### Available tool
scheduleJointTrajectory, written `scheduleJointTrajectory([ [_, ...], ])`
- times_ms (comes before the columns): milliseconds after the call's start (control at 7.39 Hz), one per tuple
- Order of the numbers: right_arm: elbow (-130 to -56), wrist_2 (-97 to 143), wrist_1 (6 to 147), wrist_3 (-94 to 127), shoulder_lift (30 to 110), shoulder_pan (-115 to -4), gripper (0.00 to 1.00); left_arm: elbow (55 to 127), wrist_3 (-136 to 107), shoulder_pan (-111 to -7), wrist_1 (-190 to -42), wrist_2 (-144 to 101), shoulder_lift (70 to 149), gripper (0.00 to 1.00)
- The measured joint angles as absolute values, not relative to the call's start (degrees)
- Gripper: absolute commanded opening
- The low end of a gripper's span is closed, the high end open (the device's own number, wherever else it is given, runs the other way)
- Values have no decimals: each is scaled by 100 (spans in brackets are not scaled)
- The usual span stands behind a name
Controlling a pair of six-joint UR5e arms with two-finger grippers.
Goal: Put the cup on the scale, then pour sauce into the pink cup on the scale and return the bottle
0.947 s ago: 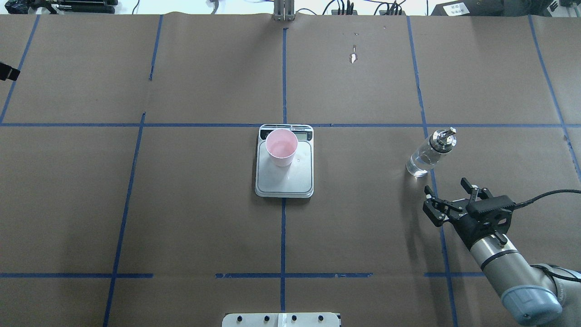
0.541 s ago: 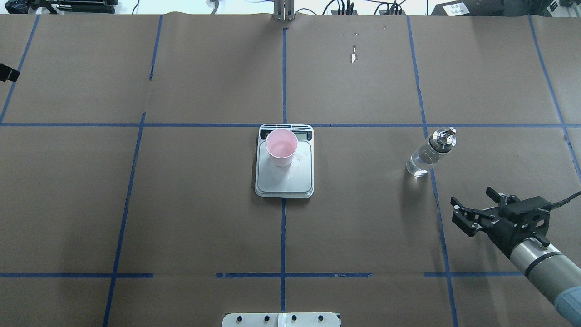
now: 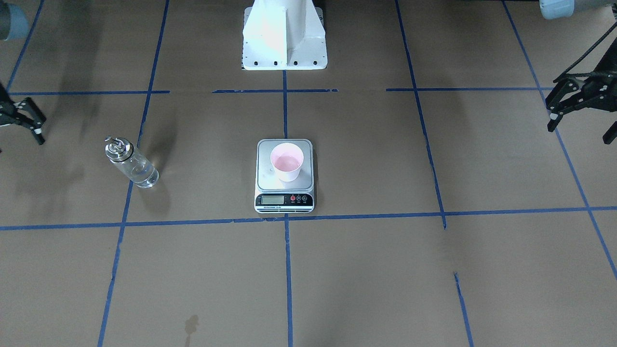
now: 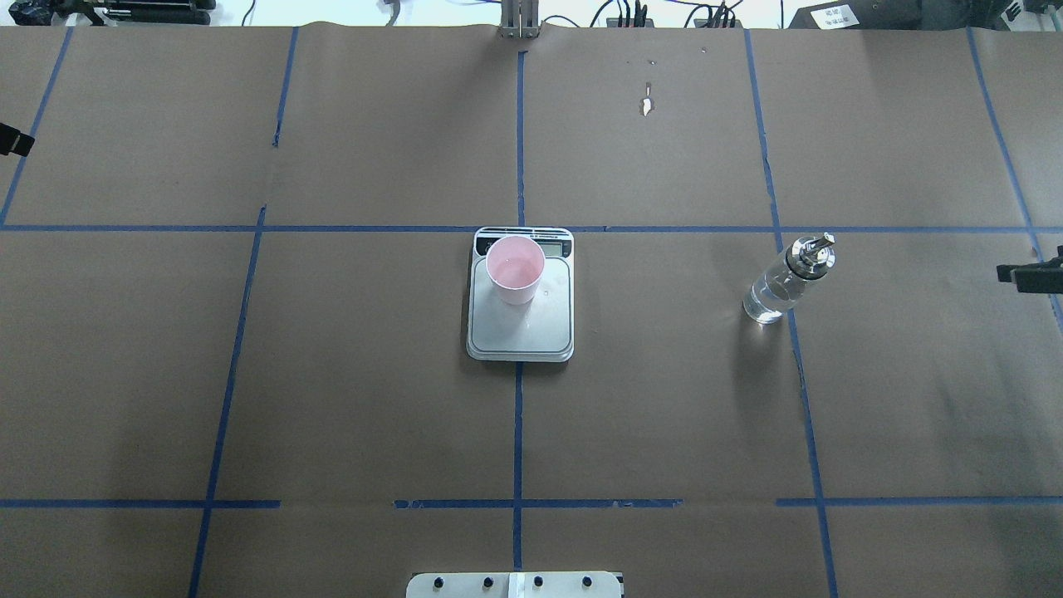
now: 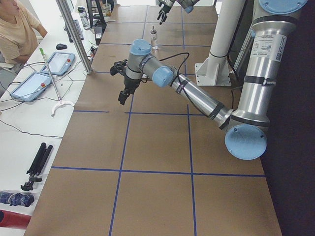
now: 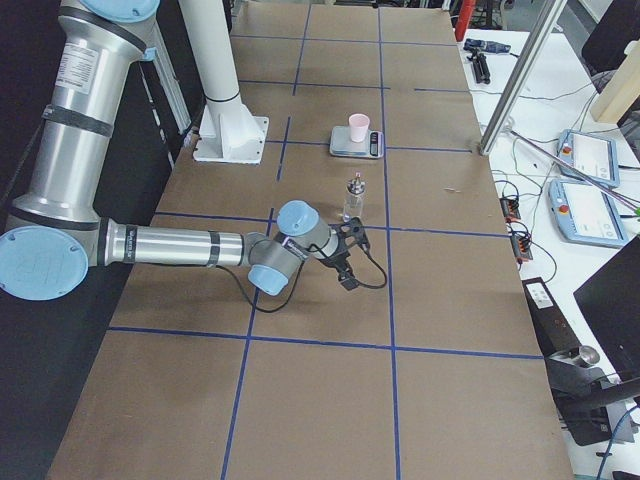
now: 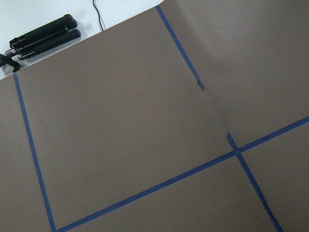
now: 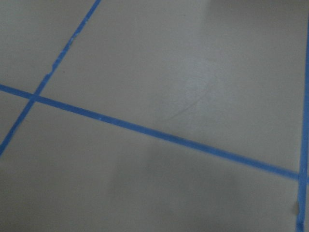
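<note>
The right gripper (image 6: 350, 258) pulled away from its spot near the bottle (image 4: 785, 278) and slid out toward the right edge of the overhead view, where only a black sliver of it showed. The right arm (image 6: 180, 245) had filled that view's lower right corner. It left the corner altogether, uncovering the table (image 4: 913, 415) there, brown paper crossed by blue tape.

Both arms flung wide apart, left arm (image 5: 197, 96) reaching out long and low with wrist bent downward, left gripper (image 3: 581, 130) hanging with fingers spread wide, right arm (image 6: 180, 247) lying almost level, right gripper (image 6: 352, 258) gaping just as wide
</note>
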State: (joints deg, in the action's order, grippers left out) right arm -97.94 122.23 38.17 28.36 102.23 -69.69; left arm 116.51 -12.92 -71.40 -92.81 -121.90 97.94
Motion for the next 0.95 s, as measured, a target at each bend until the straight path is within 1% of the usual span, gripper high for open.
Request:
scheduleJointTrajectory([
  [135, -9755, 12888, 5215, 1984, 9655, -7695, 100, 11590, -1268, -7153, -9274, -12277, 9768, 100],
  [406, -9751, 13378, 8055, 351, 8623, -8465, 100, 11220, -950, -7493, -9275, -12892, 9618, 100],
  [541, -9836, 13431, 9115, -388, 8423, -8714, 100, 10872, -579, -7880, -9227, -13070, 9562, 100],
  [677, -9994, 13442, 9656, -1007, 8520, -8881, 100, 10456, -173, -8300, -9013, -13145, 9546, 100],
  [947, -10124, 13454, 9956, -1454, 8813, -8930, 100, 9737, 441, -9050, -8212, -13291, 9679, 100],
])
